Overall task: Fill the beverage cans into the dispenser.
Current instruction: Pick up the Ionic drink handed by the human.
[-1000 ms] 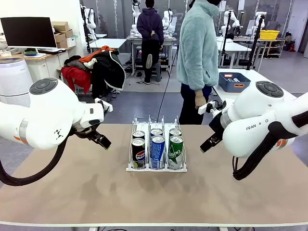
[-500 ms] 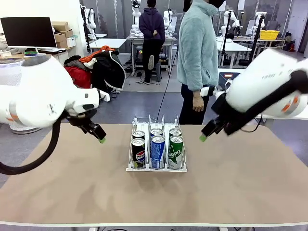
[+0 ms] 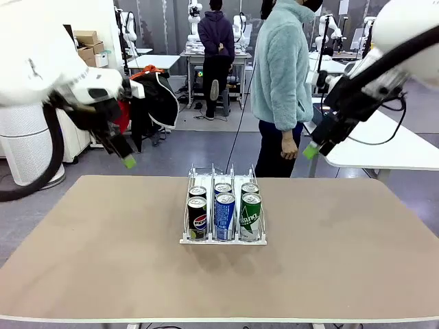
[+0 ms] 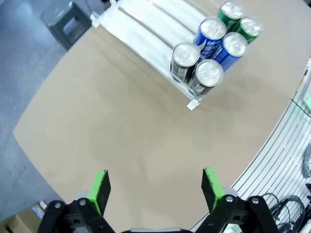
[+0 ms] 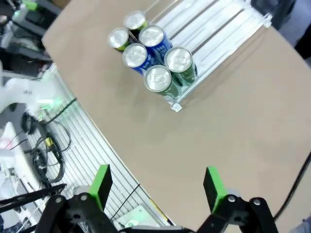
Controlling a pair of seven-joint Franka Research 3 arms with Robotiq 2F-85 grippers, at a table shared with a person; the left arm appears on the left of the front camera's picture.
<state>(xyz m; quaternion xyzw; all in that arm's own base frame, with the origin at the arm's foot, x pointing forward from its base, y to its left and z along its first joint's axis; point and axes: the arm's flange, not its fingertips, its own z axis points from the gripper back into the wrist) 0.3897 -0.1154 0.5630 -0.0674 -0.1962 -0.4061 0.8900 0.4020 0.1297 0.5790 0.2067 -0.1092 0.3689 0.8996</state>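
The dispenser sits mid-table, its three lanes each holding two beverage cans at the near end: black Pepsi on the left, blue in the middle, green on the right. My left gripper hangs high above the table's far left edge, open and empty. My right gripper hangs high at the far right, also open and empty. The left wrist view looks down on the cans past the open left gripper. The right wrist view shows the cans and the dispenser beyond the open right gripper.
A person in a light fleece stands at the table's far side, just behind the dispenser. A white table stands behind my right arm. The brown tabletop is bare around the dispenser.
Both arms have risen and swung outward, away from the dispenser, from low over the table to high above its far corners. Both grippers stayed open.
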